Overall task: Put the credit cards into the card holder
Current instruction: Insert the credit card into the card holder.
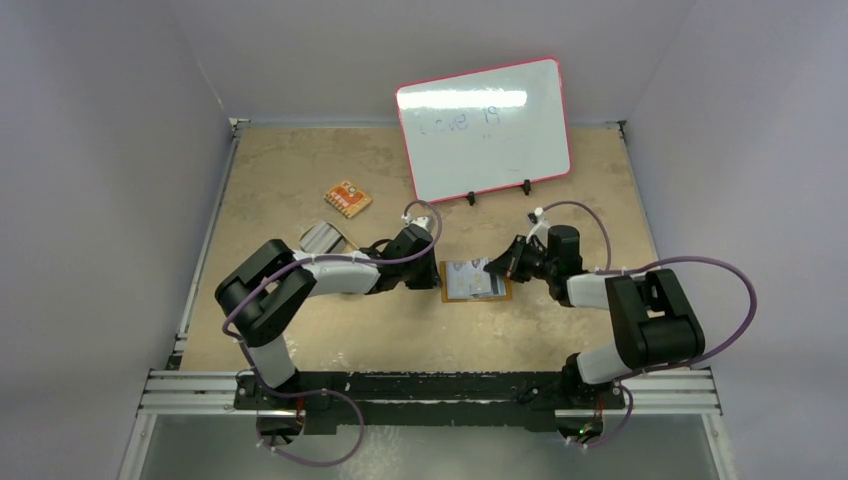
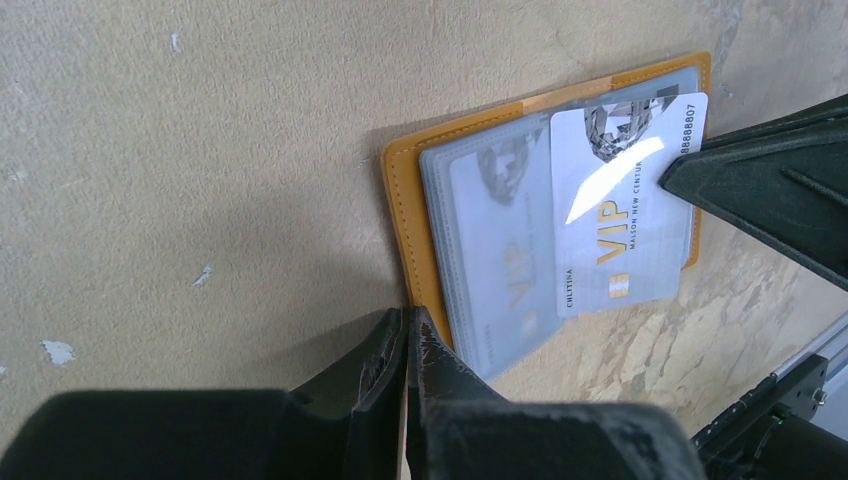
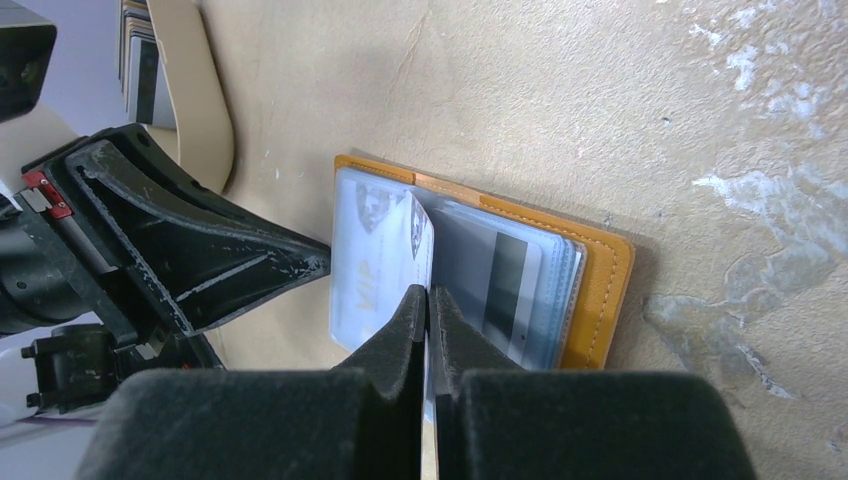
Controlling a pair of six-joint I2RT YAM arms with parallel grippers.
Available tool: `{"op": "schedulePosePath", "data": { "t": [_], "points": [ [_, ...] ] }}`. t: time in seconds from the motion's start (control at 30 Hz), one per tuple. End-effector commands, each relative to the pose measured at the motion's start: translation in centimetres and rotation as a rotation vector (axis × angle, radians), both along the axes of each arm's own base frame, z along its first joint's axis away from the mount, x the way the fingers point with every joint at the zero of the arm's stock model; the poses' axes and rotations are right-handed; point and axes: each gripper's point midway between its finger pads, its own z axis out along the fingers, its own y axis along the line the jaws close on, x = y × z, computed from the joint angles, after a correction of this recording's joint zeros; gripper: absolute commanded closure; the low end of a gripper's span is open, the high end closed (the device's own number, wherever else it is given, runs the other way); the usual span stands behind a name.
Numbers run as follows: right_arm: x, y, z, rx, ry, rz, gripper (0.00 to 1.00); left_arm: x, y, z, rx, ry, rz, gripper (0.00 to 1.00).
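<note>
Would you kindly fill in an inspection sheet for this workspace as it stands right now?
Surface: tan chipboard table, with pale worn patches.
Job's things: card holder lying open mid-table, with cards in its clear sleeves; VIP card lying partly over one sleeve; spare cards stacked in the tan dish.
Clutter: orange patterned piece, behind the dish.
Grippers: left gripper has its fingers shut at the holder's orange edge; right gripper is shut on the VIP card.
Cables: purple cables looped along both arms, none lying across the holder.
Surroundings: whiteboard with a pink rim propped at the back; plain grey walls.
</note>
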Motion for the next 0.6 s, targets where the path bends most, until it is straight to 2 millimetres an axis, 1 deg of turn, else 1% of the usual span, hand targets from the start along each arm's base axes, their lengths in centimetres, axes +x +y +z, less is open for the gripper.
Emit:
{"op": "schedulePosePath", "data": {
  "t": [0.0,0.17,0.23,0.37,0.57],
  "points": [
    [0.1,0.1,-0.1,0.004,-0.030,0.009,1.00,-0.4,2.4,-2.7,0.128,0.034,0.042,0.98],
    [-0.3,0.0,0.1,-0.001,-0.041,0.018,1.00,-0.4,2.9,-3.1,0.154,0.039,0.049,0.98],
    [-0.7,-0.1,-0.2,-0.013,-0.012,0.017,1.00,-0.3,3.3,-3.3,0.179,0.037,0.055,0.98],
    [-1.0,-0.4,0.1,-0.035,-0.024,0.006,1.00,-0.1,4.1,-3.2,0.225,0.024,0.064,0.98],
    [-1.2,0.3,-0.4,-0.031,-0.005,0.026,1.00,0.1,3.9,-3.2,0.222,0.024,0.067,0.98]
  ]
}}
